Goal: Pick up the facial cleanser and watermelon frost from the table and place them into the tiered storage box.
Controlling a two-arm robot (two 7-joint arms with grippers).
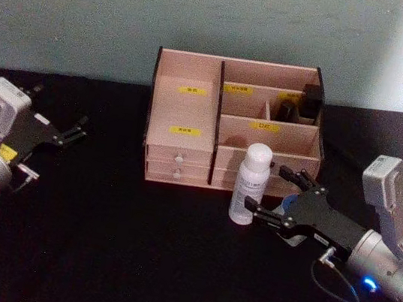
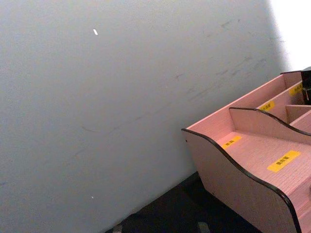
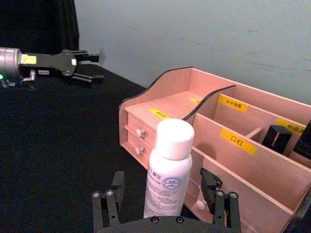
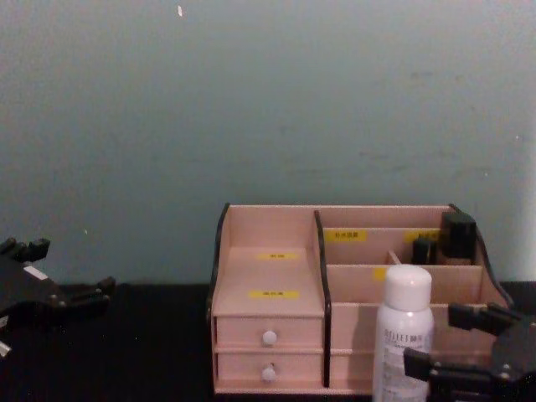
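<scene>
The facial cleanser (image 1: 250,182), a tall white bottle (image 3: 167,174) (image 4: 404,333), stands upright on the black table just in front of the tiered storage box (image 1: 182,129) (image 3: 170,104) (image 4: 268,251). My right gripper (image 1: 280,195) (image 3: 165,208) (image 4: 459,342) is open and low, its fingertips right at the bottle's right side and not closed on it. A patch of blue with white, likely the watermelon frost lid (image 1: 287,204), shows between its fingers. My left gripper (image 1: 75,131) (image 3: 91,68) (image 4: 71,280) hovers open at the far left, holding nothing.
Small black bottles (image 1: 310,100) (image 4: 456,234) stand in the box's back right compartments. The box's left stepped shelf (image 2: 265,155) and front right compartment hold nothing. A grey-green wall (image 4: 268,100) rises close behind the box.
</scene>
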